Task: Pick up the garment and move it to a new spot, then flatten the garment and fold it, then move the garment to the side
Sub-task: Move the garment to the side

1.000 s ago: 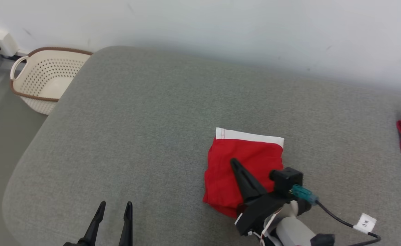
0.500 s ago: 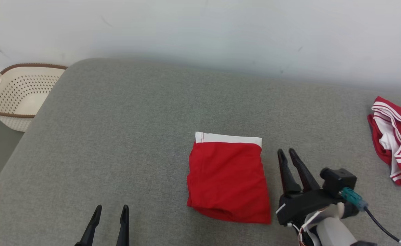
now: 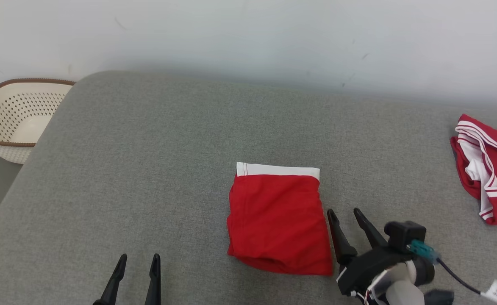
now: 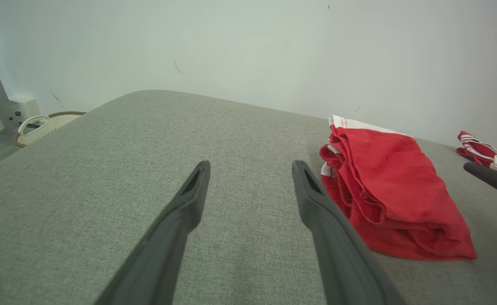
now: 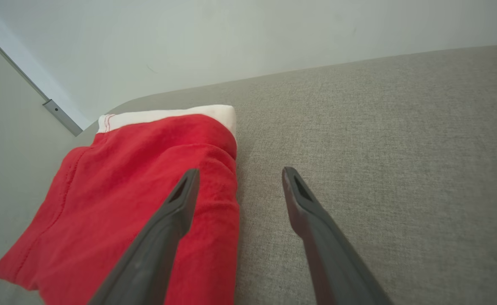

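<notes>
Garment of red cloth with a white band along its far edge lies folded into a neat rectangle on the wide grey fabric cushion, a little right of the middle. Its near edge is rounded and slightly bulky.

The right gripper stands just beside the garment's right side, low over the cushion. Its two dark fingers are spread wide and nothing is between them. In the right wrist view one finger crosses in front of the red edge; I cannot tell if it touches the cloth.

The left gripper is at the near left, well apart from the garment, with fingers also apart and empty.

A second crumpled red garment with white stripes lies at the far right of the cushion. A cream perforated plastic basket with a brown rim stands on the floor beside the cushion's left corner, near the white wall.
</notes>
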